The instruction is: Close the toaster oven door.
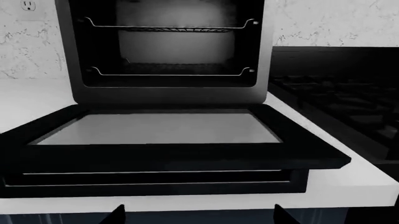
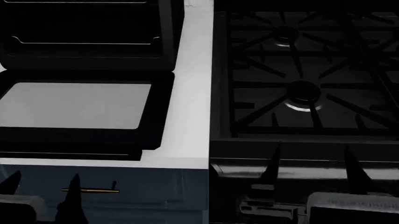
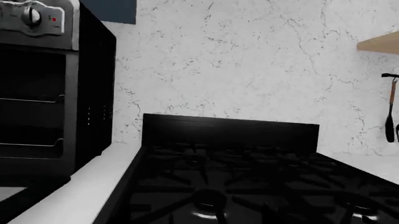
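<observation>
Black door [image 1: 156,140] lies flat open before oven [image 1: 165,51] on white tabletop [image 2: 190,93]. Left claw [image 2: 40,189] spread below door; right claw [image 2: 311,170] spread before range [image 2: 305,70].

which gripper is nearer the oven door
Left. The left gripper sits just below the open door's front edge; the right gripper is off to the side, in front of the range.
</observation>
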